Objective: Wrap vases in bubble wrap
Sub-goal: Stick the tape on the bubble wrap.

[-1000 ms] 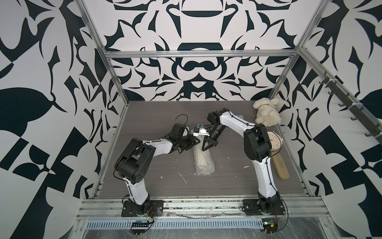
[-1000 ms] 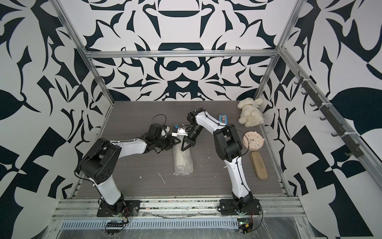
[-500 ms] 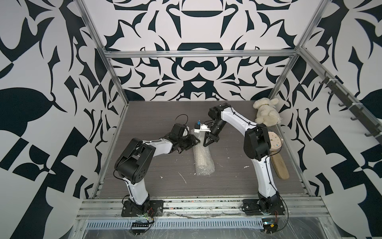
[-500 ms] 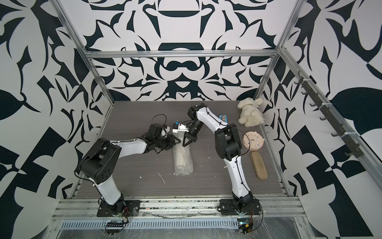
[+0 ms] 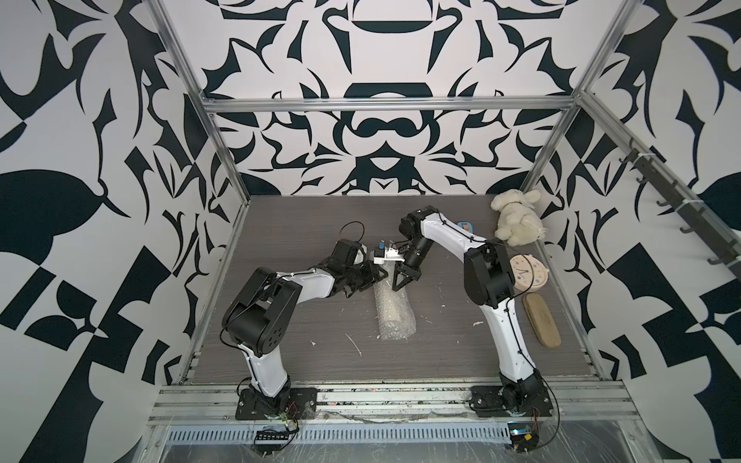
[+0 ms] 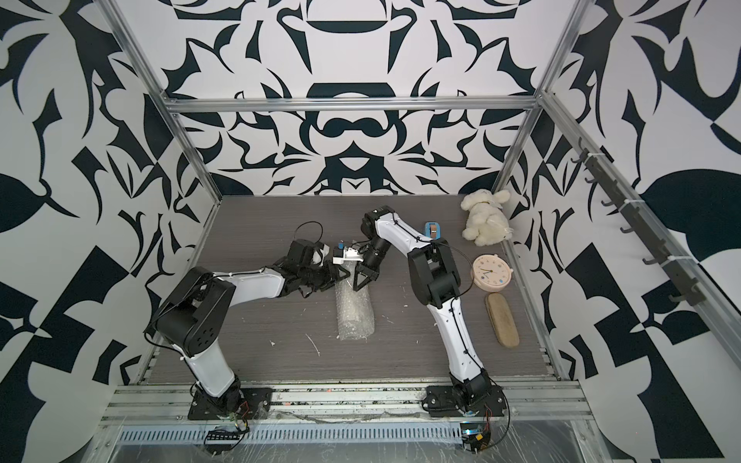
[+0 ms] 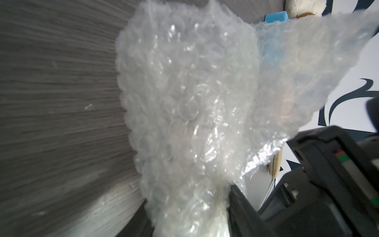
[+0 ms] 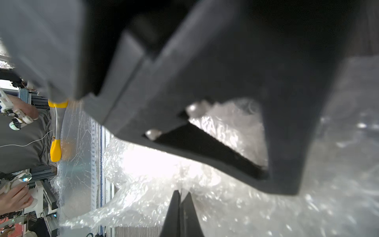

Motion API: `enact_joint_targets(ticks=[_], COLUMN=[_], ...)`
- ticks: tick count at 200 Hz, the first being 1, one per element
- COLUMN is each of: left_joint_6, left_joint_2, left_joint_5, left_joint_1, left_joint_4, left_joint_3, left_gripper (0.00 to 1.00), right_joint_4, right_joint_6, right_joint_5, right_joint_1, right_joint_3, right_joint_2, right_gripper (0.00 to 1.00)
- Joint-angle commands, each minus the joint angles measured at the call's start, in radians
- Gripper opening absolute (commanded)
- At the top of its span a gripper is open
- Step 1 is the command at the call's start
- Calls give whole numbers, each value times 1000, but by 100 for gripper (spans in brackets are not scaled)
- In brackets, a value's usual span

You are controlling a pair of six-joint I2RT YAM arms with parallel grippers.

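Though clear, the bubble wrap (image 5: 395, 312) forms a knobbly cylinder.

Right gripper (image 8: 180, 213) tips pressed together — bubble wrap (image 8: 147, 180) behind, dark shape (image 8: 205, 61) close.

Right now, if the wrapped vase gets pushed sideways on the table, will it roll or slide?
Likely rolls: the wrapped vase lies on its side, a round cylinder. The bubble wrap looks soft, so it probably damps the roll. Its loose flap is floppy and may unwind.
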Motion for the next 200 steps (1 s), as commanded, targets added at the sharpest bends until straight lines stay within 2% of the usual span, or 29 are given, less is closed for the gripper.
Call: enact_joint_targets(ticks=[1,125,160,200], left_joint_6=[19,18,19,21], left_joint_2=[-2,15,17,21], left_joint_5=[11,40,40,43], left_joint_1=[-1,2,2,2], left_joint_4=[-11,14,11,9], left_joint_3=[-21,-22,-19,-19], left_gripper=[50,49,49,49], right_joint_4=[-2,-41,-47,32], right_joint_6=[11,-70,-73,-54], right_joint_5=[17,-20,10,26], right_joint_1=[17,27,49,62], right_joint_3=[-5,-30,-77,-182], right_joint_2=[-77,-164,-210,-288], right_gripper=[0,0,0,0])
